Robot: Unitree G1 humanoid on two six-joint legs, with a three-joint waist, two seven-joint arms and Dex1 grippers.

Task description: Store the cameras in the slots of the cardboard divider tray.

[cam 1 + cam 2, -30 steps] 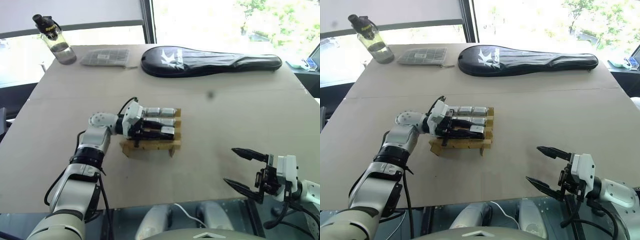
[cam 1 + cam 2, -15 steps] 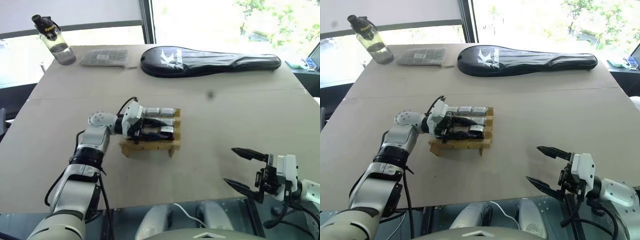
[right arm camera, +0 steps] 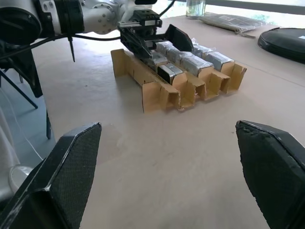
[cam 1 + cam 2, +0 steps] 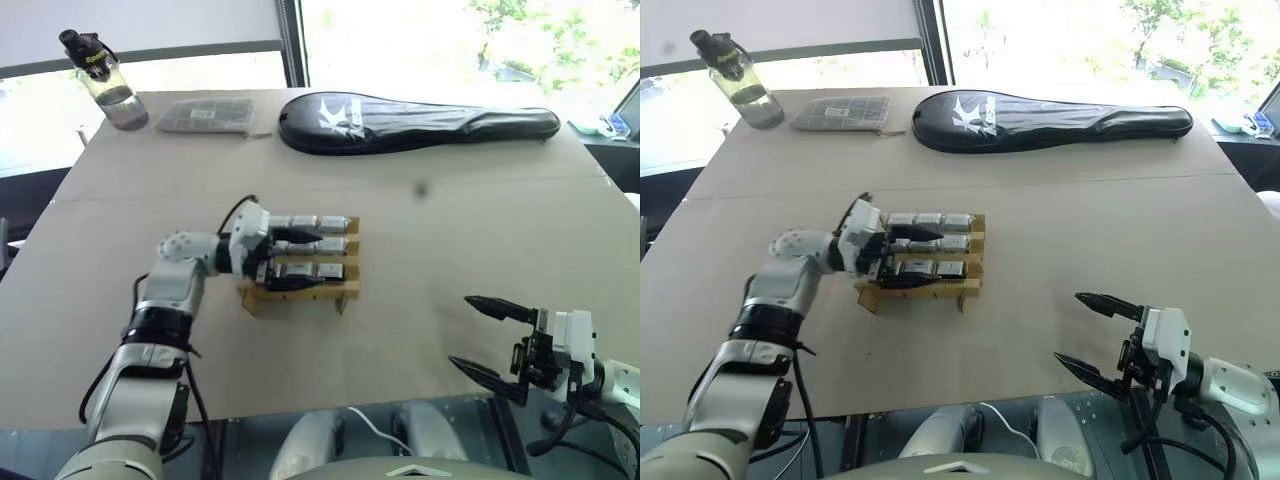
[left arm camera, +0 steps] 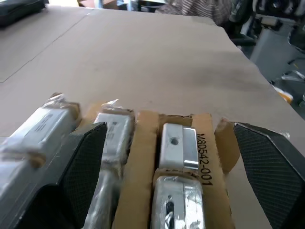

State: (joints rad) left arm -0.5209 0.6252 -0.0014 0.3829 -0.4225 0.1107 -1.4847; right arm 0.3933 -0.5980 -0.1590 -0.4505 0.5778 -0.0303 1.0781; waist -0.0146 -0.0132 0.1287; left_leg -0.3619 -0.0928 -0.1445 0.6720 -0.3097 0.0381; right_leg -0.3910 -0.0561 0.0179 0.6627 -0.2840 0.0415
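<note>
The cardboard divider tray [image 4: 300,292] stands mid-table with several silver-grey cameras [image 4: 331,246] lying in its slots. My left gripper [image 4: 296,260] is at the tray's left end, open, one finger over the back row and one by the front wall, gripping nothing. In the left wrist view a bare silver camera [image 5: 178,145] and wrapped ones [image 5: 114,133] lie in cardboard rows between the spread fingers [image 5: 86,162]. My right gripper [image 4: 460,330] hangs open and empty over the table's near right part, well away from the tray [image 3: 162,95].
Along the far edge lie a clear water bottle [image 4: 103,78], a flat grey gridded packet [image 4: 210,114] and a long black racket cover [image 4: 420,122]. Bare tabletop surrounds the tray; the near table edge runs on the near side of my right gripper.
My left gripper has opened from shut and drawn back a little to the left over the tray's rows. The cameras stay in their slots. The right arm has not moved.
</note>
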